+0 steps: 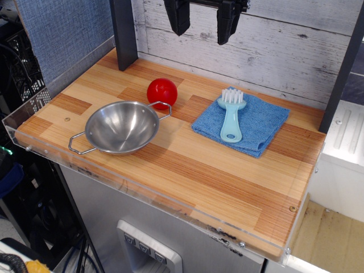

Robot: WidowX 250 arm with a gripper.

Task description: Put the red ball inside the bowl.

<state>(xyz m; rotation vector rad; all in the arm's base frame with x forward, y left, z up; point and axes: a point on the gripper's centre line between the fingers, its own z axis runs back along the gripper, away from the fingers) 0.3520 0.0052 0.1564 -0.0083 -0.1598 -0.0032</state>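
The red ball (162,92) is glossy and rests on the wooden tabletop just behind the bowl's right handle. The bowl (121,126) is shiny steel with two wire loop handles, sits at the left front of the table and holds nothing. My gripper (203,25) hangs high at the top of the view, above the back of the table, to the right of and well above the ball. Its two black fingers are spread apart with nothing between them.
A blue cloth (256,122) lies on the right half of the table with a light teal brush (231,116) on it. A dark post (124,34) stands at the back left, another at the right edge. A clear plastic lip (142,190) runs along the table's front.
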